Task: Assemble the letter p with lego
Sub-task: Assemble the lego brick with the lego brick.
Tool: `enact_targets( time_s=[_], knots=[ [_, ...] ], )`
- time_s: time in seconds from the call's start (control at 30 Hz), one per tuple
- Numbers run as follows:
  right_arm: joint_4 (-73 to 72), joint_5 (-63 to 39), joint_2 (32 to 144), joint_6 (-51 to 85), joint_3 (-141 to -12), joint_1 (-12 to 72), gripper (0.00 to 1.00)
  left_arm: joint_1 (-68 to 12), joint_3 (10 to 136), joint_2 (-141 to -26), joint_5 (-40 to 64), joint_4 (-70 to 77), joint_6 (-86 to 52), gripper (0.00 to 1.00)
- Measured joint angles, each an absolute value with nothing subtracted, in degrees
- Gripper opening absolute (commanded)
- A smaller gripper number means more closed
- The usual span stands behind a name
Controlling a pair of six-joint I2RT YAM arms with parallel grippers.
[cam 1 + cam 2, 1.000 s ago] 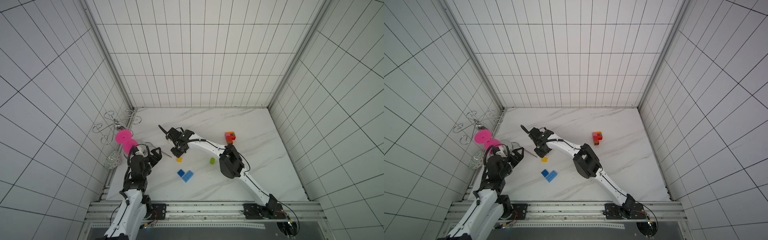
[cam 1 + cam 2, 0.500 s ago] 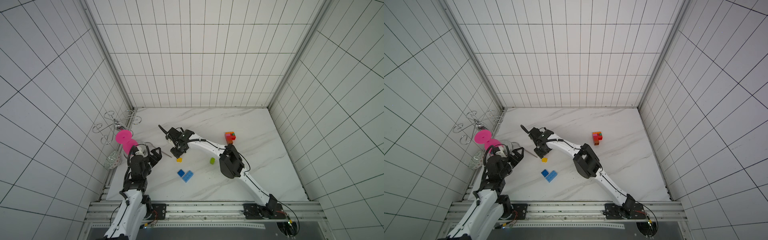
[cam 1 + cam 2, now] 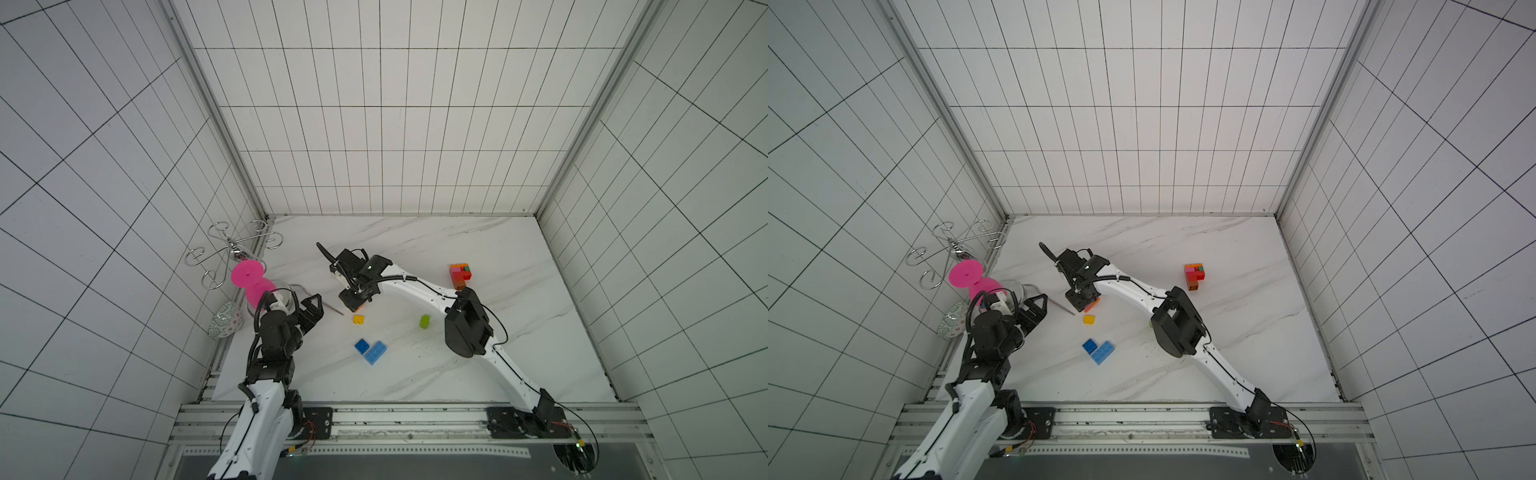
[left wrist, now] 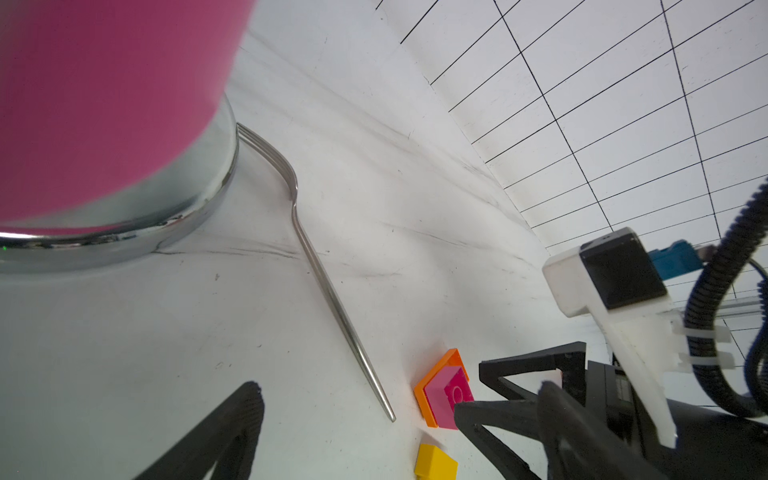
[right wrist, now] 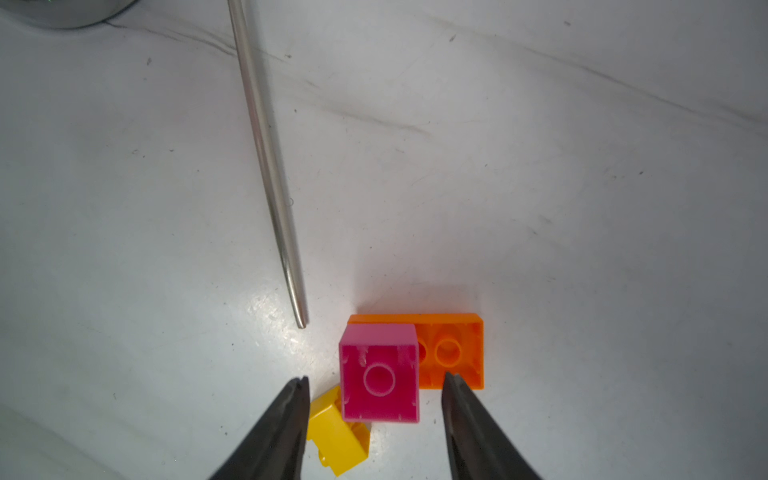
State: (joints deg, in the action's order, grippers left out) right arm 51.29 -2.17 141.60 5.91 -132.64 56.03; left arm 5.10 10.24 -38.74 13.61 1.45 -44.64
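Top views: my right gripper (image 3: 353,302) is down at the table (image 3: 415,249), left of centre, with an orange brick (image 3: 1091,306) peeking out beside it. Yellow brick (image 3: 358,319) sits just in front of that. Blue brick (image 3: 362,345) and light blue brick (image 3: 375,353) touch each other, nearer the rail. Lime brick (image 3: 424,321) is by the right arm's elbow. A stack (image 3: 460,274) of red, pink, green and orange bricks stands well apart to the right. Left gripper (image 3: 312,309) is near the pink hourglass (image 3: 248,277), fingers spread wide, nothing in them.

Left wrist: fork (image 4: 328,286) lies with its handle tip near a pink brick (image 4: 451,395), which lies on the orange brick. The right gripper's fingers are right at it.

Right wrist: pink brick (image 5: 379,374) sits between my fingertips (image 5: 297,399) with a clear gap on each side, so the jaws are spread and not pinching. It overlaps one end of the orange brick (image 5: 457,353), both hollow side up. I can't tell whether they're clicked together or just resting. Yellow brick (image 5: 336,440) is tipped over beside one fingertip. The fork tip is close, not touching.
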Motion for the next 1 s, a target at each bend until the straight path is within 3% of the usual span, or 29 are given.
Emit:
enact_targets(
  time_s=[0.73, 1.0],
  knots=[
    [51.9, -2.2, 145.1, 5.9, -134.8, 56.0, 0.49, 5.1, 10.2, -38.7, 13.8, 1.5, -44.7, 0.97],
    [52.1, -2.2, 145.2, 5.8, -134.8, 56.0, 0.34, 5.1, 10.2, -38.6, 13.8, 1.5, -44.7, 0.97]
  ],
)
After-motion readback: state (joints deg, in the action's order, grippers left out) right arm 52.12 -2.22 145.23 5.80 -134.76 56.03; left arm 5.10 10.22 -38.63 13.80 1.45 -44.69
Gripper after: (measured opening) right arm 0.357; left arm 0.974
